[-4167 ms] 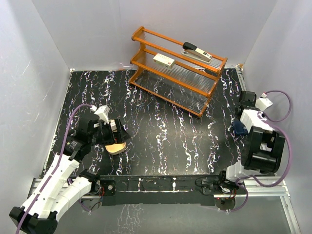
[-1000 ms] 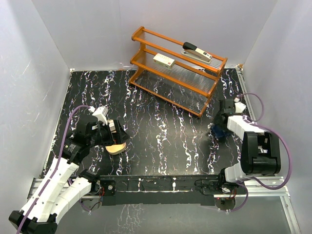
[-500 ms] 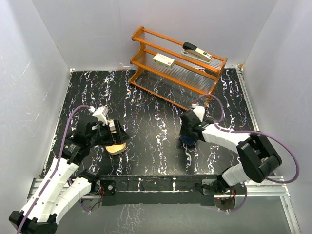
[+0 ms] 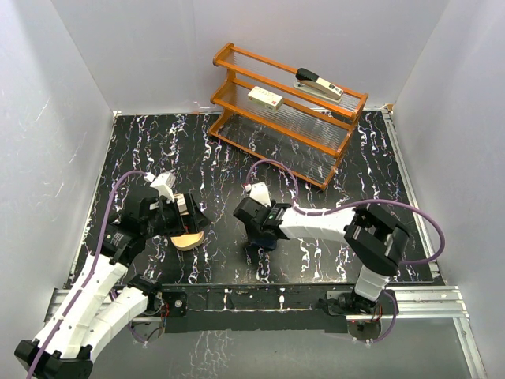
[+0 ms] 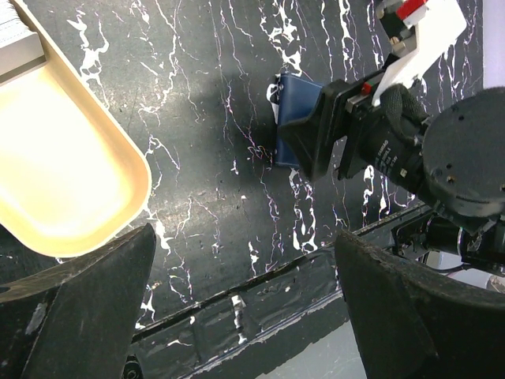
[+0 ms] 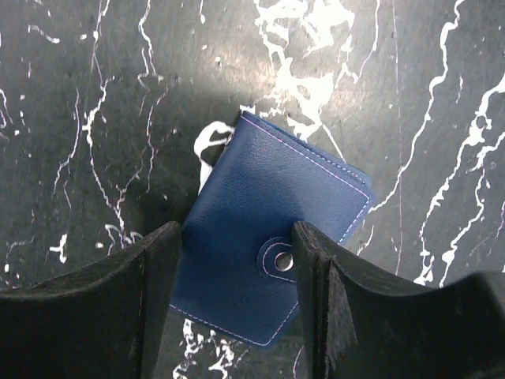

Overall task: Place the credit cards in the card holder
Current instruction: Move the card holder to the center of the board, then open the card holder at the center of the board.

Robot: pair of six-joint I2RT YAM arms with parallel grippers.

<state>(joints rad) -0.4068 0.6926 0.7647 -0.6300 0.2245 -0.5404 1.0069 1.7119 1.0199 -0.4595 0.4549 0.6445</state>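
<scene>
The card holder (image 6: 268, 205), a navy folded wallet with its snap tab fastened, lies low over the middle of the black marbled table (image 4: 237, 158). My right gripper (image 6: 237, 268) is shut on the card holder, one finger at each side; from above the gripper (image 4: 264, 227) covers most of it. The left wrist view shows the card holder (image 5: 293, 110) poking out under that gripper. My left gripper (image 5: 245, 268) stands wide open with nothing between its fingers, hovering by the tan tray (image 5: 71, 181). A pale credit card edge (image 5: 16, 43) shows at the tray's far end.
An orange wire rack (image 4: 288, 110) stands at the back, carrying a stapler (image 4: 318, 83) and a cream box with a red label (image 4: 265, 98). The tan tray (image 4: 189, 239) sits front left under the left gripper (image 4: 185, 215). White walls close in three sides.
My right arm has swept from the table's right side to the middle, and the card holder came along with it. The left arm has stayed over the tray.
</scene>
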